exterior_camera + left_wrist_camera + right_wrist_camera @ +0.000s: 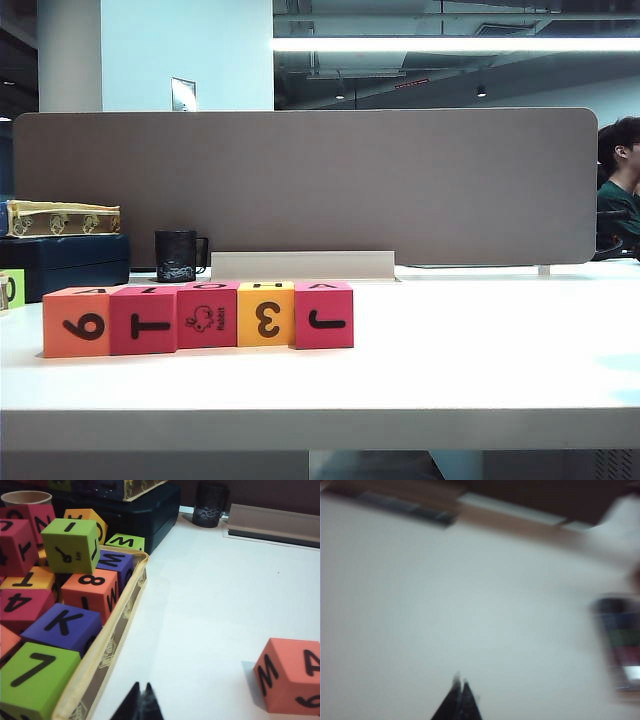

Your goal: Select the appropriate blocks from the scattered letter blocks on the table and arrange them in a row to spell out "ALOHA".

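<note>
Five letter blocks (197,317) in a row on the white table (450,370), side by side and touching, at about 8 o'clock in the exterior view. From the left end: orange block (76,322) with a 6 on its side, pink-red block (143,320) with a T on its side, pink-red block (208,315) with a small rabbit drawing, yellow block (266,314) with a 3 on its side, pink-red block (324,315) with a turned letter that looks like a J. Tops of the blocks show black letters too, hard to read from here.

Behind the row, at 10 o'clock: black mug (177,255), dark blue box (65,265) with a yellow-edged tray on top, and a wide grey divider wall (300,185). At 3 o'clock, part of a person in green (620,190).

No arms to see in the exterior view.

Left gripper (141,692): tips pressed together, nothing between them, low over the bare table. Near it, a cloth-edged box (107,645) full of spare blocks, with a lime-green block (70,545) on top of the pile. Orange block also here, off to one side.

Right gripper (460,684): tips together, nothing held, over plain white table. Very blurry picture.
</note>
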